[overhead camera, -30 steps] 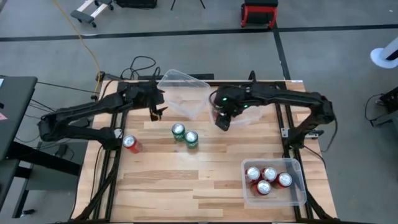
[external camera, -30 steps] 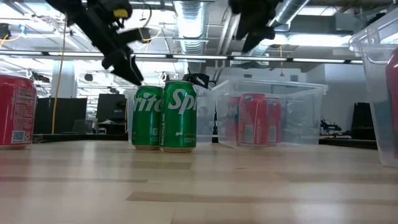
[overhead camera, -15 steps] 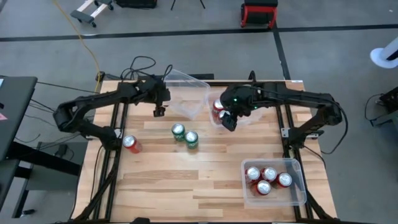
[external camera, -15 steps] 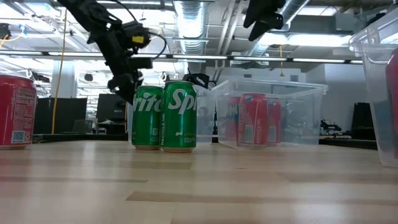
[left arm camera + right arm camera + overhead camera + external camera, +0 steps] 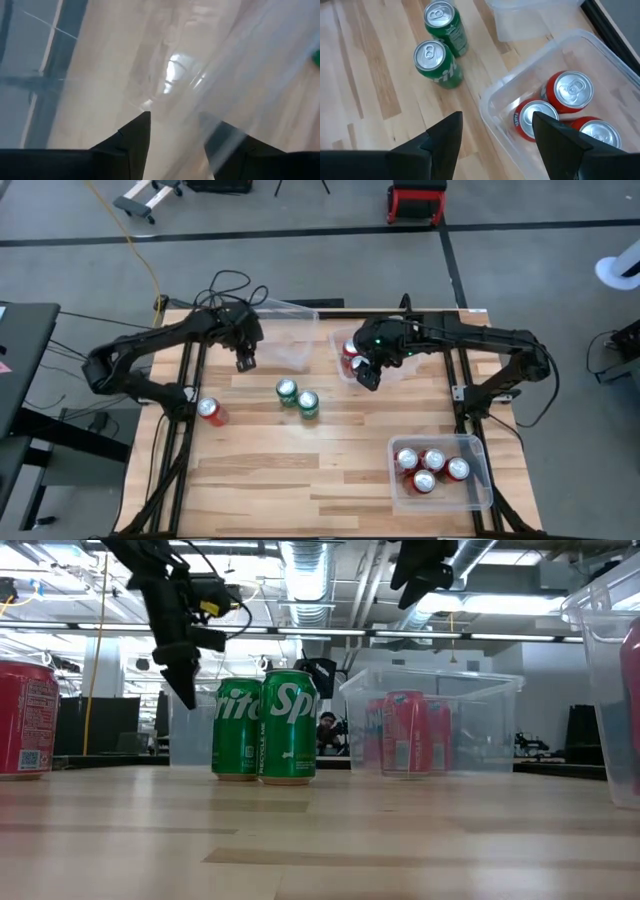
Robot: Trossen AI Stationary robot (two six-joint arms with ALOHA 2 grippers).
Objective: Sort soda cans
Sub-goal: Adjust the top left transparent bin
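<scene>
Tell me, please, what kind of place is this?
Probably a robotics lab or workshop: a wooden table on a bare grey floor, exposed ceiling ducts overhead, and cables trailing behind the table.

Table: pale planked wood, smooth, satin sheen. Bins: clear, glossy plastic. Cans: metal, brushed silver tops, glossy green or red printed bodies. Arms: dark, matt. Floor: grey, matt.
</scene>
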